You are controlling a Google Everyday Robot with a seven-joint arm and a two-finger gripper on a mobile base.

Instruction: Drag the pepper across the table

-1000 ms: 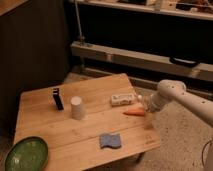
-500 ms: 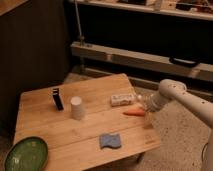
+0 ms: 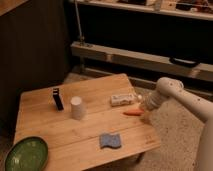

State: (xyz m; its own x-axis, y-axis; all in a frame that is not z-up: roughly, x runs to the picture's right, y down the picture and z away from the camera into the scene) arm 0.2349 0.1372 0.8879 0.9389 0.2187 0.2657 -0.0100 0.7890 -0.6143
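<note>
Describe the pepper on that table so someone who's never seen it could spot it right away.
Start at the low wooden table and go to its right edge in the picture, where the robot's pincer hangs low. The pepper lies left of the pincer, nearer the camera than the white packet. It is the only slim, orange-red, pointed thing; the packet is white and boxy.

My arm [image 3: 186, 99]: white, smooth tubular shell, matte finish. Elbow housing [image 3: 167, 86] rounded, bulbous, same white, brightest on top. Long segment behind it thick, cylindrical, greyer along shaded underside. Wrist section [image 3: 151, 101] narrower, with warmer beige tint. Gripper [image 3: 145, 116] small, pale, darker at tip; I read it at right edge of table [image 3: 60, 130], roughly midway between far and near corners. Screws, markings, cabling: cannot tell.
</note>
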